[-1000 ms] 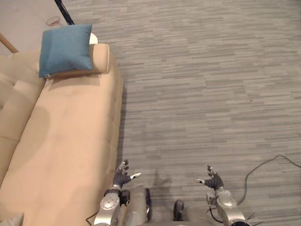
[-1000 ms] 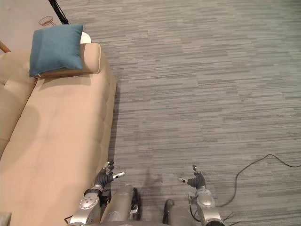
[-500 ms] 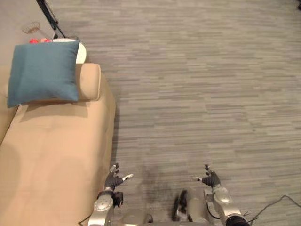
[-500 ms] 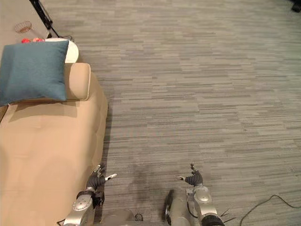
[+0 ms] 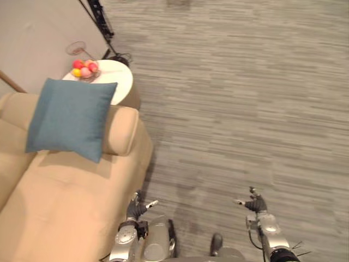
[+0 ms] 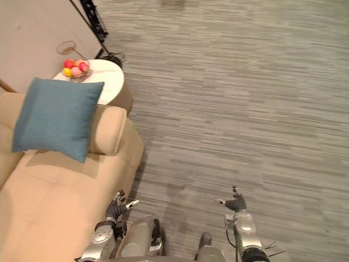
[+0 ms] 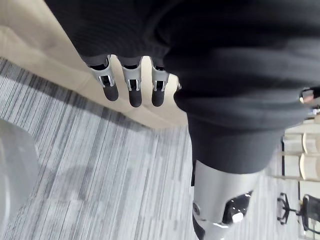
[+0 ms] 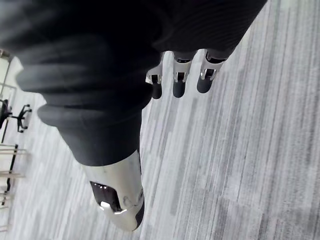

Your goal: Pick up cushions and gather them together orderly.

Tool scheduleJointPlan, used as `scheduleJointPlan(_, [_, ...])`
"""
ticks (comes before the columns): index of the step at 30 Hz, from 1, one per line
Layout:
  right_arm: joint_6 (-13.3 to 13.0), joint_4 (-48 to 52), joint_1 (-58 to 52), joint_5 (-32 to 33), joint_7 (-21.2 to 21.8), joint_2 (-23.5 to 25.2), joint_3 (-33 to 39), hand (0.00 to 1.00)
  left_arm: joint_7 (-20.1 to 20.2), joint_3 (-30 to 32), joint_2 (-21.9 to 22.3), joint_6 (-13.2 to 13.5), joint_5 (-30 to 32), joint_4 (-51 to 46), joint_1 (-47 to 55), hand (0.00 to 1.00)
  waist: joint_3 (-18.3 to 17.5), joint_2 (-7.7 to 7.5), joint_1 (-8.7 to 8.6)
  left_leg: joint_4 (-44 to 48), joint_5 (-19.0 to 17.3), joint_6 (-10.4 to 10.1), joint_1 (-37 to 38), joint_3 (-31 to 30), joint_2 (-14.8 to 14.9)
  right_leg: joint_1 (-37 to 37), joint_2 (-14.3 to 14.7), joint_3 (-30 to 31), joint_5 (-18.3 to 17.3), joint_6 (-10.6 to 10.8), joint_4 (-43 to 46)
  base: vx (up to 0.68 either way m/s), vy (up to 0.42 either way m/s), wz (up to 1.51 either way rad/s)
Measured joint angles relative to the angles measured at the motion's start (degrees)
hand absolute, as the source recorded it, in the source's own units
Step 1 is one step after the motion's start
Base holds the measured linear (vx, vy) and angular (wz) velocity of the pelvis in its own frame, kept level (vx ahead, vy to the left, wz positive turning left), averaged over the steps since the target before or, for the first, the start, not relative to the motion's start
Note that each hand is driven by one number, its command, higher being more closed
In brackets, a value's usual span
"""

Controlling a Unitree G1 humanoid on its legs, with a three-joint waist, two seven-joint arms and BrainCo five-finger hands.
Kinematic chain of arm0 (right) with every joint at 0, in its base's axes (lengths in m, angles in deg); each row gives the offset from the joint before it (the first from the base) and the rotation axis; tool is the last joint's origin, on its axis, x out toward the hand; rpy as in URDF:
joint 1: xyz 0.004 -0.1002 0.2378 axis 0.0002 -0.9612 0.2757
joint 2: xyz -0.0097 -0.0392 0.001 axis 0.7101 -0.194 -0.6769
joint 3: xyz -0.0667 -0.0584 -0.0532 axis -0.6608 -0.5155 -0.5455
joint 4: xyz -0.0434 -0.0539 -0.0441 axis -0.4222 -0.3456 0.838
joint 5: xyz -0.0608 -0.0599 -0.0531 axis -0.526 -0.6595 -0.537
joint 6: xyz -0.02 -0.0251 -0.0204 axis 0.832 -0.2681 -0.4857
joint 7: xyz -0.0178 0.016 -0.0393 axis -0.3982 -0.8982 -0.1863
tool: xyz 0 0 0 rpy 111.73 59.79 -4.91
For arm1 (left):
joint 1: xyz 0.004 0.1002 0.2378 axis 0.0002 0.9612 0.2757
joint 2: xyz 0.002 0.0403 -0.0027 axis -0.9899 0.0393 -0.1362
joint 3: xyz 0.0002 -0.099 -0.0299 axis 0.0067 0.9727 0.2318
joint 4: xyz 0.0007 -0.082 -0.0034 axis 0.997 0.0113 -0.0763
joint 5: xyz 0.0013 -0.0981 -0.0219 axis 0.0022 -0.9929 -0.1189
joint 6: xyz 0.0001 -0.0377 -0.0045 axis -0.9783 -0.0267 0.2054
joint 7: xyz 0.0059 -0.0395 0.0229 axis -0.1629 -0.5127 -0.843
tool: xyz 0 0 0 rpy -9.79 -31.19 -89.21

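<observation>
Teal-blue square fabric cushion (image 5: 68,117) leans on rolled armrest at far end of beige upholstered sofa (image 5: 71,207), well apart from both hands. We judge it light, soft, squashy, not slippery. Corner pinch would let it sag, so better to take opposite edges. Left hand (image 5: 139,207) near sofa front, right hand (image 5: 255,204) over grey striped carpet (image 5: 245,109). Both hands have fingers loosely spread and hold nothing.

Cushion (image 5: 68,117), 10 o'clock: blue cloth, matt, fine weave. Sofa (image 5: 71,207): tan cloth, smooth, matt. Table (image 5: 122,82) at 11: white top, smooth. Fruit (image 5: 84,67) on it: glossy. Floor (image 5: 245,98): grey carpet, matt, streaky. Left hand (image 5: 139,207) & right hand (image 5: 255,204): silvery fingers, matt ribbed covers.
</observation>
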Motion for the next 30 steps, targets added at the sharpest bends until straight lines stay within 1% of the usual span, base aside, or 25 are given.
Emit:
scheduleJointPlan(1, [0.64,-0.77,-0.43,-0.01,-0.06,1.24,0.30,0.00,0.24,0.71,-0.45,0.00,0.03,0.20,0.41,0.00,-0.89,-2.31,-0.06,-3.09,-0.16,0.46,2.33,2.39,-3.23,1.91,-2.62,-2.03,-0.87,0.92,-0.09,0.66,0.178,1.18])
scheduleJointPlan(2, [0.48,-0.76,-0.28,-0.01,-0.07,1.82,0.30,0.00,0.55,2.01,-0.81,0.01,0.11,0.25,0.50,0.00,-1.34,-3.83,0.08,-2.51,-1.39,2.32,1.84,3.01,-4.77,2.43,-3.81,-3.92,-1.11,1.34,0.13,0.55,0.115,1.21])
scheduleJointPlan(3, [0.49,-0.87,-0.27,-0.07,-0.06,1.89,0.29,0.00,0.70,2.40,-0.79,-0.07,0.13,0.40,0.62,0.00,-1.27,-4.12,0.16,-0.85,-2.55,3.77,1.29,2.44,-4.98,2.74,-4.14,-4.21,-1.39,1.77,0.89,0.52,0.143,0.99])
scheduleJointPlan(4, [0.51,-1.11,0.46,-0.18,0.05,1.89,0.44,0.00,0.89,3.31,-0.45,-0.22,0.15,1.46,1.50,0.00,-1.20,-4.54,0.84,2.20,-5.58,4.97,1.56,1.54,-5.98,2.49,-6.22,-3.82,-3.39,5.16,7.26,0.52,0.197,0.78])
scheduleJointPlan(5, [0.46,-1.13,0.52,-0.38,0.05,1.63,0.60,0.00,0.87,3.46,-0.02,-0.35,0.12,2.56,2.48,0.00,-1.24,-4.59,1.27,2.41,-7.79,5.08,3.85,0.62,-7.28,0.08,-8.66,-2.74,-4.59,7.03,18.13,0.52,0.227,0.74])
scheduleJointPlan(6, [0.46,-1.13,0.40,-0.68,0.10,1.59,0.60,0.00,0.88,3.46,0.08,-0.44,0.11,2.74,3.19,0.00,-1.27,-4.60,1.23,1.86,-8.64,5.19,5.56,-0.50,-8.19,-2.18,-10.20,-1.46,-3.95,7.42,26.28,0.51,0.228,0.95])
scheduleJointPlan(7, [0.46,-1.12,0.11,-1.81,0.34,1.81,0.55,0.00,0.81,3.39,-0.33,-0.45,0.06,2.72,3.93,0.00,-1.23,-5.04,0.61,-0.16,-10.11,5.51,9.79,-3.74,-10.46,-8.71,-13.21,2.39,-0.93,7.13,45.43,0.61,0.177,1.41])
scheduleJointPlan(8, [0.46,-1.08,-0.05,-2.14,0.36,2.26,0.54,0.00,0.79,3.38,-1.15,-0.52,0.05,2.74,4.26,0.00,-1.21,-5.57,-0.53,-0.93,-10.34,5.77,12.74,-7.59,-12.26,-12.79,-13.11,5.09,-3.04,4.80,56.19,0.61,0.122,1.64])
scheduleJointPlan(9, [0.46,-1.07,-0.49,-2.22,0.37,2.43,0.54,0.00,0.75,3.38,-1.52,-0.51,0.05,2.69,4.09,0.00,-1.31,-5.80,-0.96,-1.66,-10.37,5.81,14.44,-9.64,-13.07,-14.66,-12.61,6.01,-4.45,3.87,59.57,0.52,0.031,1.85])
scheduleJointPlan(10, [0.46,-0.96,-1.20,-2.20,0.37,2.70,0.42,0.00,0.57,3.40,-1.69,-0.44,0.05,2.48,3.90,0.00,-1.33,-5.86,-1.73,-2.78,-10.39,5.86,18.07,-13.18,-13.86,-17.77,-11.73,6.87,-6.30,1.71,60.93,0.51,-0.022,1.72])
scheduleJointPlan(12, [0.44,0.23,-2.52,-2.10,0.36,2.97,0.41,0.00,0.26,3.40,-1.80,-0.38,-0.04,2.35,2.98,0.00,-1.45,-6.09,-1.60,-2.92,-10.40,5.85,21.53,-17.49,-14.75,-21.76,-10.73,7.39,-8.24,1.12,56.17,0.50,-0.053,1.63])
scheduleJointPlan(15, [0.39,3.98,-4.73,-1.47,0.32,3.87,0.63,0.00,-0.61,3.18,-1.21,-0.22,-0.56,0.55,0.36,0.00,-1.60,-6.20,-2.14,-1.91,-10.69,5.32,23.76,-28.12,-14.83,-27.51,-5.45,13.22,-9.00,1.27,38.12,0.44,-0.195,1.84])
scheduleJointPlan(16, [0.32,4.78,-5.46,-1.04,0.32,4.08,1.32,0.00,-0.73,2.58,-1.13,0.05,-0.84,0.17,-0.65,0.00,-1.66,-6.31,-3.01,-0.94,-11.75,3.45,23.78,-32.02,-14.30,-28.33,-2.96,18.59,-7.23,2.64,28.35,0.52,-0.356,2.20])
scheduleJointPlan(17, [0.33,4.68,-5.69,-0.32,0.24,4.36,2.04,0.00,-0.72,2.10,-1.40,0.11,-0.99,0.07,-1.02,0.00,-1.75,-6.70,-3.31,-0.50,-13.29,0.95,24.10,-34.07,-13.92,-27.80,-2.05,22.78,-3.72,3.24,20.37,0.56,-0.434,2.36])
scheduleJointPlan(18, [0.37,4.47,-6.89,0.23,0.03,4.95,2.51,0.00,-0.66,1.98,-1.80,0.10,-0.98,-0.08,-1.15,0.00,-1.99,-8.22,-3.55,-0.41,-15.51,-1.76,25.17,-35.44,-13.90,-27.23,-2.13,25.48,4.04,3.12,14.13,0.51,-0.422,1.83])
scheduleJointPlan(19, [0.44,4.35,-7.34,0.47,0.04,4.97,2.91,0.00,-0.69,2.02,-1.56,-0.01,-0.98,0.30,-1.35,0.00,-1.82,-7.85,-3.61,-0.30,-16.73,-2.23,25.68,-36.80,-13.32,-26.56,-1.90,25.47,7.99,2.24,15.47,0.48,-0.417,1.45])
scheduleJointPlan(20, [0.59,4.56,-7.15,0.52,0.02,4.73,3.18,0.00,-0.76,1.93,0.20,0.06,-0.96,0.32,-0.65,0.00,-2.87,-5.43,-2.65,-0.35,-16.81,-3.91,25.48,-38.25,-9.48,-26.25,-0.31,21.78,6.02,0.11,17.77,0.41,-0.392,1.10])
scheduleJointPlan(21, [0.46,5.48,-6.77,0.57,0.04,4.88,3.36,0.00,-0.47,1.53,0.53,0.01,-0.95,0.32,-0.34,0.00,-2.90,-5.32,-2.69,-0.46,-15.30,-6.42,25.04,-37.77,-8.03,-26.08,-0.38,19.20,4.20,-1.16,19.55,0.36,-0.360,0.96])
scheduleJointPlan(22, [0.39,6.27,-6.81,0.59,0.09,4.94,3.55,0.00,-0.47,1.55,0.82,-0.02,-0.95,0.32,-0.36,0.00,-2.87,-5.29,-3.13,-0.37,-14.51,-7.61,24.83,-37.26,-7.17,-25.64,-0.44,17.58,3.61,-1.92,20.06,0.32,-0.354,1.20])
scheduleJointPlan(23, [0.20,7.62,-7.11,0.76,0.06,5.79,3.87,0.00,-0.40,1.56,1.37,-0.02,-0.95,0.30,-0.99,0.00,-2.83,-5.38,-3.24,0.86,-12.28,-9.80,23.59,-34.21,-4.83,-23.50,-0.46,13.65,2.70,-3.34,19.76,0.27,-0.315,1.21])
scheduleJointPlan(24, [0.16,8.39,-7.56,1.05,0.03,6.22,3.97,0.00,-0.37,1.52,1.72,-0.03,-0.95,0.23,-1.82,0.00,-2.75,-5.60,-3.27,2.99,-10.63,-10.12,22.31,-30.69,-3.88,-21.68,-0.51,11.82,2.46,-3.72,18.84,0.24,-0.293,1.21])
scheduleJointPlan(26, [-0.32,10.23,-8.65,1.81,-0.44,7.01,4.14,0.00,-0.44,1.19,2.09,0.01,-1.03,-0.71,-3.19,0.00,-2.58,-6.63,-3.06,9.77,-6.56,-9.62,17.59,-20.88,-1.12,-17.34,-1.05,8.65,2.40,-3.92,14.46,0.14,-0.217,0.95])
scheduleJointPlan(27, [-0.66,10.37,-8.62,2.43,-0.86,7.20,4.18,0.00,-0.53,1.13,2.06,0.01,-1.05,-1.37,-3.30,0.00,-2.55,-6.91,-2.97,11.27,-5.90,-8.93,16.55,-17.77,0.18,-16.38,-1.15,8.45,2.40,-3.94,13.04,0.11,-0.185,0.81])
scheduleJointPlan(28, [-0.87,10.60,-8.06,3.11,-1.17,7.50,4.81,0.00,-0.64,0.98,2.00,0.16,-1.17,-2.58,-3.05,0.00,-2.67,-6.70,-2.93,11.40,-8.06,-7.39,15.19,-10.94,2.43,-15.22,-1.12,7.10,3.07,-4.54,10.96,0.07,-0.099,0.54])
scheduleJointPlan(30, [-0.88,10.54,-7.64,3.64,-1.44,7.42,6.66,0.00,-0.81,0.90,1.83,0.16,-2.09,-3.01,-3.10,0.00,-2.67,-6.50,-3.16,3.39,-8.35,-6.78,15.31,-4.19,2.96,-15.22,-0.99,5.81,3.80,-4.24,9.74,0.03,-0.021,0.37])
